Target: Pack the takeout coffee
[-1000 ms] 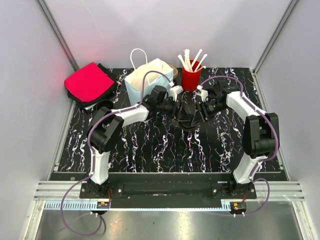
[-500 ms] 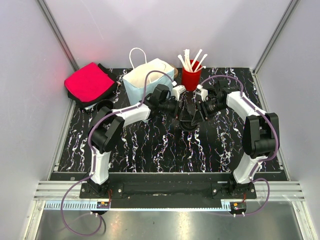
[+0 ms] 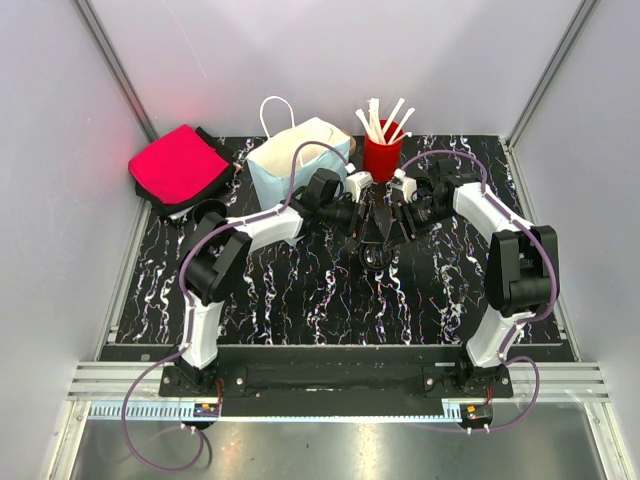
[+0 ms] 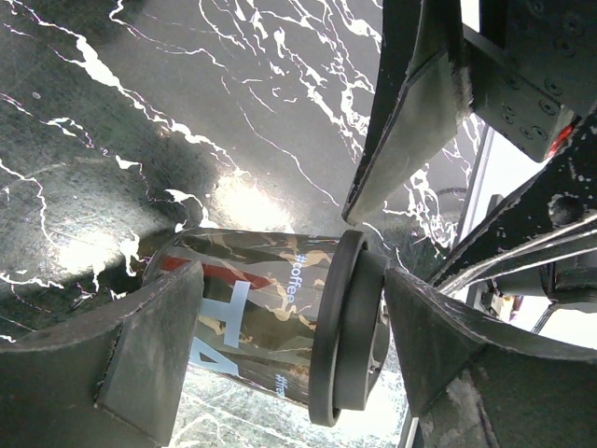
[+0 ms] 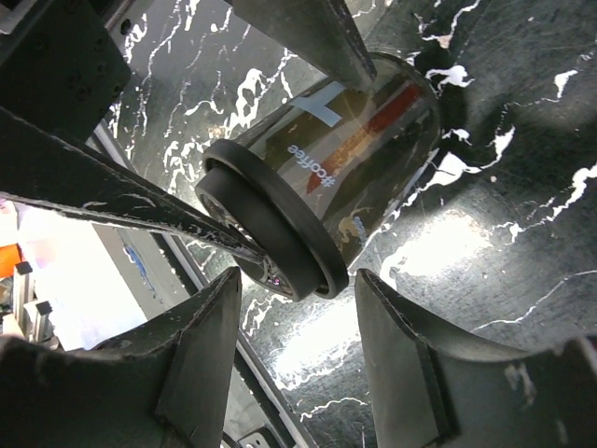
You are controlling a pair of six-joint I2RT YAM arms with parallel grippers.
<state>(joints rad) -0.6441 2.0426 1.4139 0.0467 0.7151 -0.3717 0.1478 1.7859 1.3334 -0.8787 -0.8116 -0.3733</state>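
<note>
A black marbled table [image 3: 300, 290] is shown; a pale blue paper bag [image 3: 290, 160] is set at the rear, with a red cup [image 3: 381, 158] of stirrers [image 3: 382, 115] beside it. The left gripper [image 4: 294, 280] is clamped on the takeout coffee [image 4: 266, 313], one finger on its printed wall, the other against its lid [image 4: 345, 327]; the right gripper [image 5: 297, 285] is spread, its tips flanking the lid rim. The coffee is found between both grippers, just in front of the red cup.

Lidded coffee cup [image 5: 347, 159] tilted above marbled table [image 5: 508, 187], clamped by left gripper [image 5: 308, 161]; right gripper [image 5: 297, 275] parted astride lid, contact undetermined.
</note>
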